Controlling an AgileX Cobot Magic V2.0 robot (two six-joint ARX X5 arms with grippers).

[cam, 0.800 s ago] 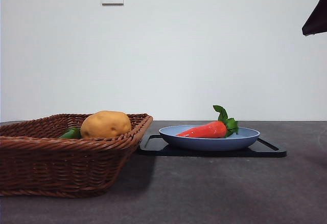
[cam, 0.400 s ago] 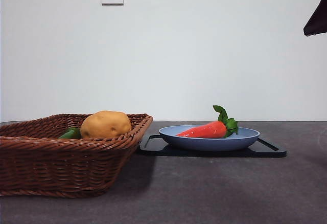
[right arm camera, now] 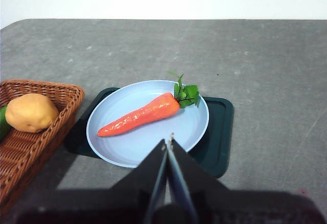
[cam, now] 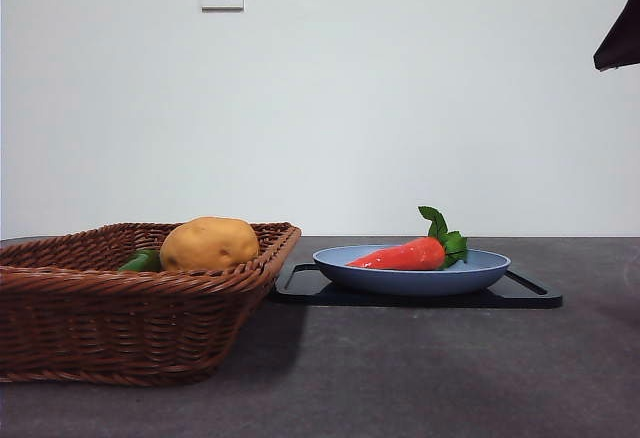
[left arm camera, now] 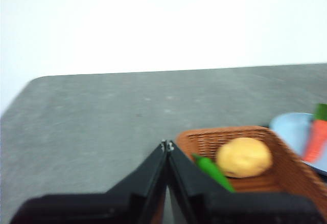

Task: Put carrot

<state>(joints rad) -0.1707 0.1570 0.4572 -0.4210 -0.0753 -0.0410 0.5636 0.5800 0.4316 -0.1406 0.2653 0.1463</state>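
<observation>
Carrot (right arm camera: pixel 140 115) lying on plate (right arm camera: pixel 191 132): likely light, stiff, glossy-slippery. Best gripped across thick middle. Right pincer (right arm camera: pixel 168 143) closed, empty, above; left pincer (left arm camera: pixel 166 146) closed, idle.

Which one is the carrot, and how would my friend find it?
Look for the dark tray beside the wicker basket; a pale blue plate sits on it. The carrot lies on that plate: long, shiny red-orange, with green leaves at its thick end, unlike the round yellow-brown potato in the basket.
</observation>
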